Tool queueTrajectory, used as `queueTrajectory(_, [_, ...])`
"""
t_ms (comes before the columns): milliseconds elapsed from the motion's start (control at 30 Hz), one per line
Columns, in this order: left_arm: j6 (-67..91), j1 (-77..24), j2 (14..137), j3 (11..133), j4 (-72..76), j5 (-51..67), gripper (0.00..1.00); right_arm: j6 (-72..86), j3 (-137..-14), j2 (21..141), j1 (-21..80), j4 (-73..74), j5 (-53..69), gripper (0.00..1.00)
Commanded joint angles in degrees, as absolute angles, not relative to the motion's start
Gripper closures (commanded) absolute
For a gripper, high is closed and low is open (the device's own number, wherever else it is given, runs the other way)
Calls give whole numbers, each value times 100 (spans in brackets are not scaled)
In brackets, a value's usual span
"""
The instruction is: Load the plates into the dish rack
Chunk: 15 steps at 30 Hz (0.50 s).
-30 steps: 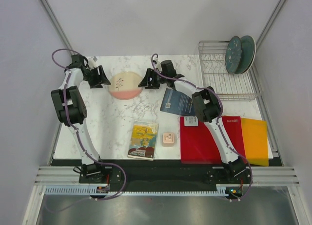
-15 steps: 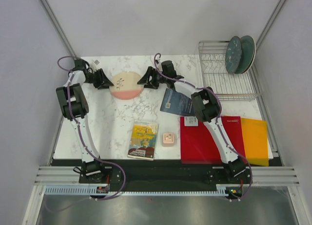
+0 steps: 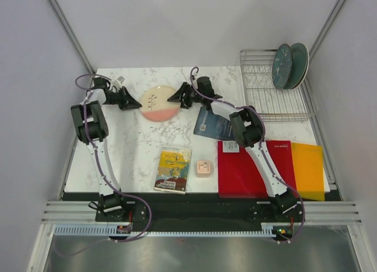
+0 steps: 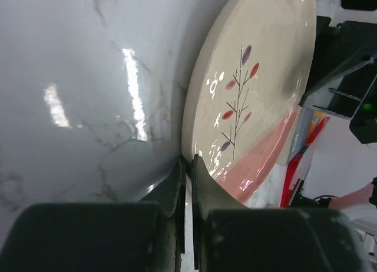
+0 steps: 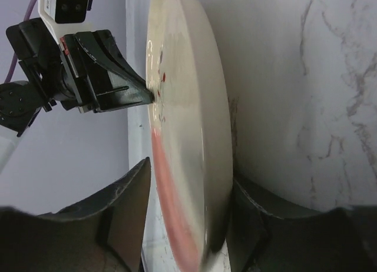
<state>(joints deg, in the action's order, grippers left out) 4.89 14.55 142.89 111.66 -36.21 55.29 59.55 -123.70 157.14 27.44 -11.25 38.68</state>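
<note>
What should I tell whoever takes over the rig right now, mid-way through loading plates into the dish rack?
Left gripper: shut, holding nothing, tips against the rim of the cream-and-pink plate.
Right gripper: closing on that plate's opposite rim, one finger on each face.
The plate is on the table, outside the dish rack.
Done: front teal plate and back teal plate stand upright at the rack's far right end.
Left: move the cream-and-pink plate into a slot. No other plate in view.

cream-pink sprig plate (image 3: 159,102) — left of dish rack (image 3: 265,98) | dark teal plate (image 3: 282,66), grey-green plate (image 3: 300,57) — upright inside
</note>
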Motion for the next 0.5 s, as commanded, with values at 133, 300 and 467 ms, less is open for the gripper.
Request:
queueTrajectory(133, [492, 1099, 14292, 10942, -3937, 5723, 60, 5626, -12138, 15962, 2936, -483, 3472, 81])
queueTrajectory(300, [335, 1151, 13888, 10916, -3990, 4854, 31, 4758, -11988, 15224, 2620, -81, 3410, 100])
queueTrajectory(467, [97, 1151, 13202, 10890, -3999, 4045, 0, 3509, -12452, 14099, 2101, 1026, 3235, 100])
